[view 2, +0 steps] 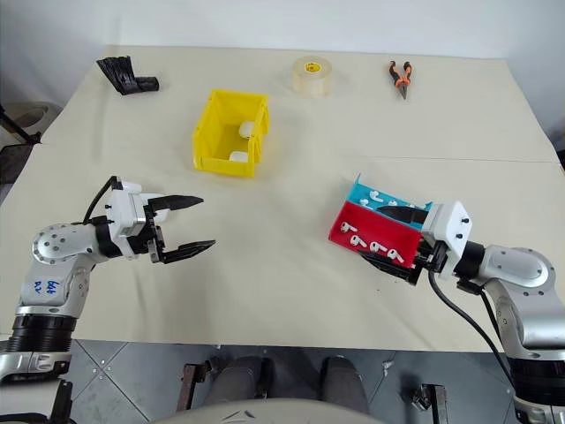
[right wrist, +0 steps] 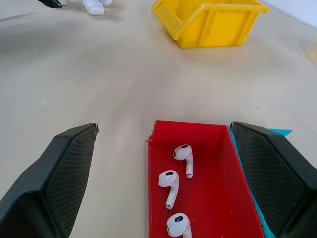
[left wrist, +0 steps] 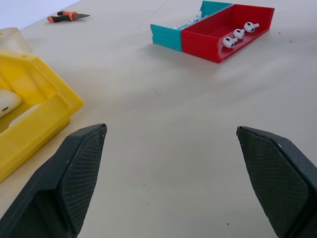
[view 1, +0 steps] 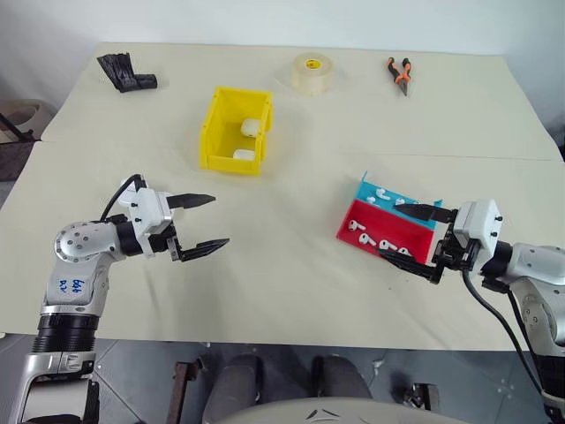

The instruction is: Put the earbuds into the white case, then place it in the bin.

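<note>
1. On the cream table, the yellow bin at far centre holds two white cases.
2. Nearer, on the right, the red and teal tray holds loose earbuds, glossy white with short stems.
3. Left gripper: jaws wide apart, empty, above bare table.
4. Right gripper: spread wide, empty, straddling the tray's near end.
</note>
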{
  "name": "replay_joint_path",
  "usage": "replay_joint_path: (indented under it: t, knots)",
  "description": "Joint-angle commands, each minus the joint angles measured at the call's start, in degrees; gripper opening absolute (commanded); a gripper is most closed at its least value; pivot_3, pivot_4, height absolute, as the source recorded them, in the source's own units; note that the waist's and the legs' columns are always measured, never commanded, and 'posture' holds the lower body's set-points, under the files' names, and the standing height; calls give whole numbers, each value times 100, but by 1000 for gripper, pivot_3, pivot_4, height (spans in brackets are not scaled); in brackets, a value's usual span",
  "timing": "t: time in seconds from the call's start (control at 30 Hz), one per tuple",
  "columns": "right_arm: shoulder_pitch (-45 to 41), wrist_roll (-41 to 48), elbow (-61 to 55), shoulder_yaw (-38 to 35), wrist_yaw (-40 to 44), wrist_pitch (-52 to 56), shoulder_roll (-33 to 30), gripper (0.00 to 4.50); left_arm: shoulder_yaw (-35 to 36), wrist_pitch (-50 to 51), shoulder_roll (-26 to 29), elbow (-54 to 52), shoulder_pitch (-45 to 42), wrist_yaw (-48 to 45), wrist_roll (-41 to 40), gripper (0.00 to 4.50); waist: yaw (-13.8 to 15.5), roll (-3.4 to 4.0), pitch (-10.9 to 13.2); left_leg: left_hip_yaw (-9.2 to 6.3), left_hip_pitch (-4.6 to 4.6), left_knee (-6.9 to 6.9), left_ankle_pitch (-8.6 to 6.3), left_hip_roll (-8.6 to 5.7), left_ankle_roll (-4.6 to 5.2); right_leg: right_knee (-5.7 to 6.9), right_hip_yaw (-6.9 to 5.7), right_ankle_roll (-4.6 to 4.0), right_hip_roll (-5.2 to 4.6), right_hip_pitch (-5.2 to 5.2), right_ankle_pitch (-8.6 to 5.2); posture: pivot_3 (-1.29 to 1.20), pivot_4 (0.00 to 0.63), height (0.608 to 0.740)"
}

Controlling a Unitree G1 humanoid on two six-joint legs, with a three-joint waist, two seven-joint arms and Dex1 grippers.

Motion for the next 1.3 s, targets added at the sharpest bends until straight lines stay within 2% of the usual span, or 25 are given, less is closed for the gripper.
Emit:
replay_joint_path:
  t: [0.03, 0.3, 0.43, 0.6, 0.8, 0.87, 1.0, 1.07, 1.13, 1.17, 1.23, 1.3]
  knots:
    - [-45, 36, 1, -130, 104, -205, -55, 4500, 146, -78, -59, -145, 26, 249, 46, 4464, 0, 0, 0, 0, 0, 0, 0, 0, 0, 0, -2, 0, 0, 0, 0, 0, 150, 740]
    - [-265, -33, 121, 134, 262, -652, 205, 4500, 859, 667, -77, -952, 645, 1432, -99, 4464, -15, 0, 0, -1, 1, -1, 0, 8, -1, -1, -9, 0, -4, -1, 0, 0, 150, 740]
    - [-464, 325, -154, 365, 321, -861, 726, 4500, 1541, 1492, -207, -2012, 1604, 2454, -155, 4464, -34, 0, 0, -7, 0, -2, 0, 7, -1, -2, 19, 0, -8, 0, 0, 0, 150, 740]
    - [-513, 722, -344, 429, 487, -980, 1143, 4500, 2093, 2735, -331, -2836, 2375, 3458, -218, 4464, 10, 0, 0, -26, 0, -1, 0, 12, -4, -5, 31, -1, -12, 7, 0, 0, 150, 740]
    - [-491, 576, -103, 539, 798, -1048, 1050, 4500, 2382, 3653, -396, -3643, 2884, 3803, -564, 4464, 77, 0, 0, -66, 8, 3, -3, 3, -5, -69, 34, -7, -14, 62, 4, 0, 150, 740]
    - [-524, 568, 13, 535, 894, -1034, 1007, 4500, 2481, 4202, -162, -3731, 2788, 3943, -624, 4464, 72, 0, 0, -66, 9, 1, -2, 8, -5, -93, 33, -7, -8, 74, 4, 0, 150, 740]
    - [-574, 635, 148, 492, 957, -939, 946, 4500, 2457, 5625, 646, -3789, 2332, 4070, -774, 4464, 66, 0, 0, -66, 12, -2, -2, 8, -6, -91, 34, -7, -5, 75, 4, 0, 150, 740]
    - [-582, 612, 218, 497, 974, -947, 951, 4500, 2088, 6832, 1518, -3683, 1811, 4132, -711, 4464, 67, -2, 1, -66, 12, -5, -2, 6, -6, -92, 35, -7, -6, 75, 4, 0, 150, 740]
    - [-572, 591, 217, 507, 967, -948, 961, 4500, 1917, 8233, 1824, -3521, 1000, 4364, -773, 4464, 72, 1, 3, -73, 10, -5, -2, 6, -6, -92, 33, -7, -3, 76, 4, 0, 150, 740]
    - [-559, 590, 192, 512, 946, -932, 966, 4500, 1876, 8628, 1844, -3438, 658, 4426, -798, 4464, 73, 3, 2, -70, 11, -6, -2, 3, -6, -90, 37, -7, -2, 75, 4, 0, 150, 740]
    - [-536, 592, 149, 518, 921, -914, 970, 4500, 1696, 9292, 1957, -3270, 147, 4522, -707, 4464, 56, 4, 2, -70, 12, -9, -2, -1, -6, -83, 39, -7, 5, 71, 4, 0, 150, 740]
    - [-512, 593, 101, 523, 883, -896, 977, 4500, 1504, 9544, 2099, -3088, -133, 4530, -694, 4464, 4, 3, 2, -70, 12, -14, -2, -3, -6, -68, 40, -7, 6, 62, 4, 0, 150, 740]
